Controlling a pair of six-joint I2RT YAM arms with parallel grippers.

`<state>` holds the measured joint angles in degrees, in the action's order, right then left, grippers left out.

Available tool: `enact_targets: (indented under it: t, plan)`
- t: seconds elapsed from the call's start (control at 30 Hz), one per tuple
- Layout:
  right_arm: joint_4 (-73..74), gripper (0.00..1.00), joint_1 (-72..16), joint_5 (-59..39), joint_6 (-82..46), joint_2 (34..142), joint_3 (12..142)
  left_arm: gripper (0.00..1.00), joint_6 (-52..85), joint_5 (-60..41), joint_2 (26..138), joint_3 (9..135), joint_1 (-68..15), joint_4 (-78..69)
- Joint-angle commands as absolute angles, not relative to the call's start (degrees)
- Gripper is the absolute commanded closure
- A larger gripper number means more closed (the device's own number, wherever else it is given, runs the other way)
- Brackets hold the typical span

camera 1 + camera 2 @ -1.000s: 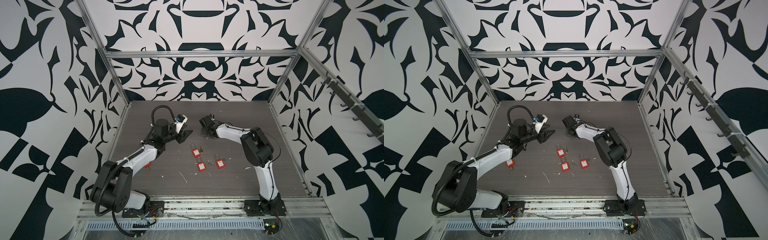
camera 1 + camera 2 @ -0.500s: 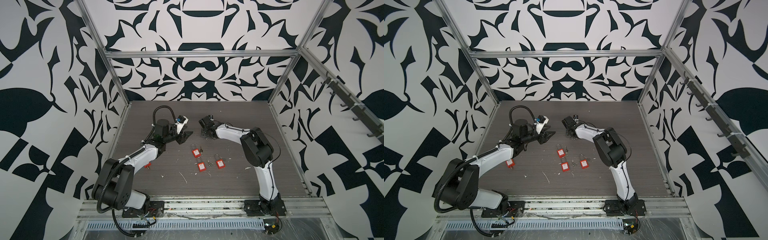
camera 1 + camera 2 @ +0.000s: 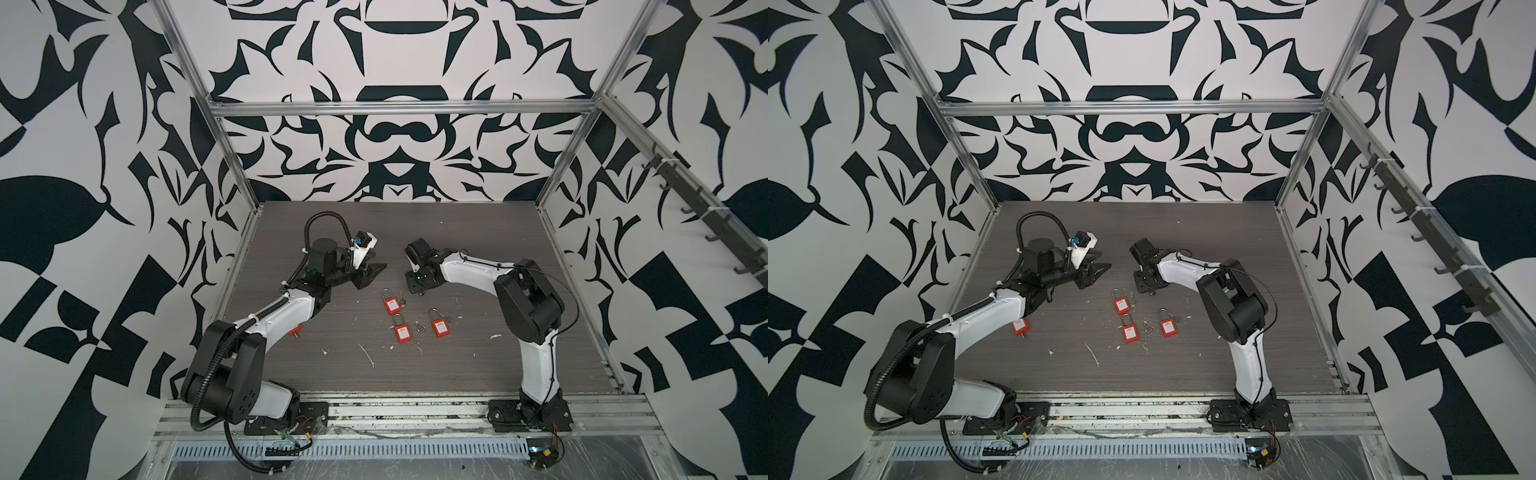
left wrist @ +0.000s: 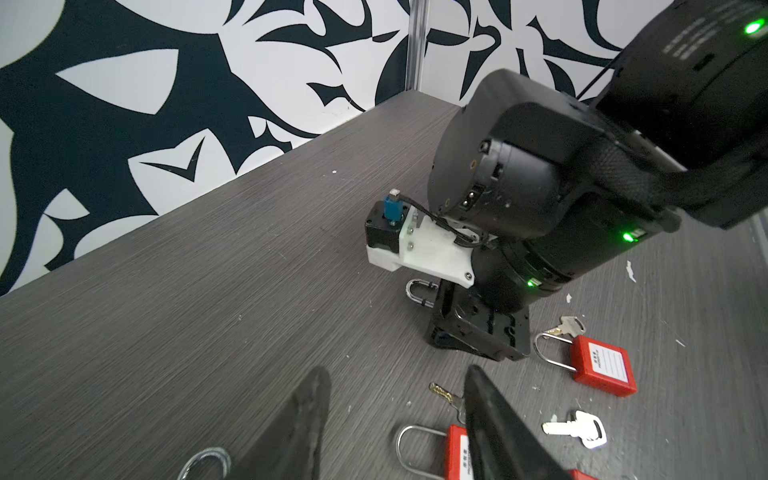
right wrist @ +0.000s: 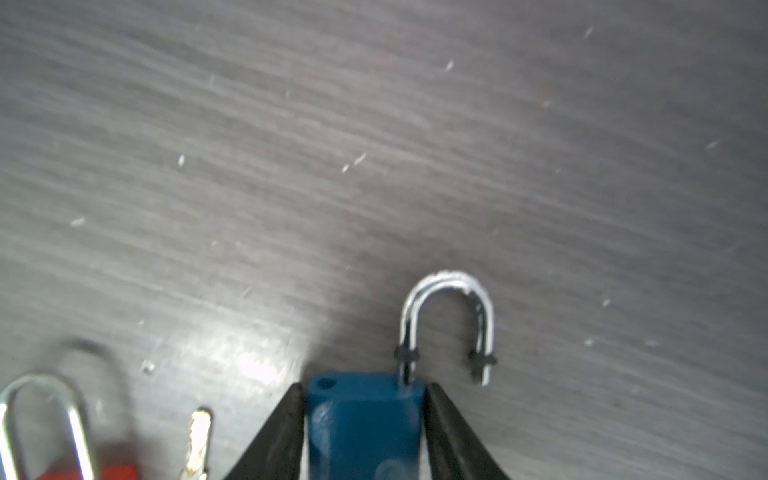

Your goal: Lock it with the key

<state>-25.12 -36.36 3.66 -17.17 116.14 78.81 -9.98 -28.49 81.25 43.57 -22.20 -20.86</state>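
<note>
My right gripper (image 5: pixel 365 388) is shut on a blue padlock (image 5: pixel 365 424), held low over the table. Its silver shackle (image 5: pixel 449 316) stands open, one leg in the body and the other free. In the left wrist view that shackle (image 4: pixel 419 291) shows beside the right gripper (image 4: pixel 478 332). My left gripper (image 4: pixel 395 370) hangs open and empty above the table, left of the right gripper (image 3: pixel 417 284) in both top views. A key (image 4: pixel 446 397) lies on the table by one of its fingers (image 4: pixel 494 428). No key is held.
Three red padlocks (image 3: pixel 392 305) (image 3: pixel 402 332) (image 3: pixel 440 327) lie mid-table with more keys (image 4: pixel 567 326) (image 4: pixel 575 428) among them. Another red padlock (image 3: pixel 1020 327) lies beside the left forearm. White scraps dot the table (image 3: pixel 457 374). Patterned walls close three sides.
The left gripper has shifted slightly over the table and stays open. The right gripper keeps its hold on the blue padlock but has moved a little way across the table and turned.
</note>
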Motion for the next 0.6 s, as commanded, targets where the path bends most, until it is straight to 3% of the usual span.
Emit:
enact_targets:
  t: [0.0,0.57]
  plan:
    - [-29.2,0.48,-36.4,1.9,-15.8,114.7,77.5,0.45,-10.4,-29.9,79.7,43.9,-22.2,-19.5]
    - [-32.0,0.64,-36.5,3.3,-12.7,114.8,79.9,0.46,-9.7,-31.5,81.1,45.5,-23.0,-18.3]
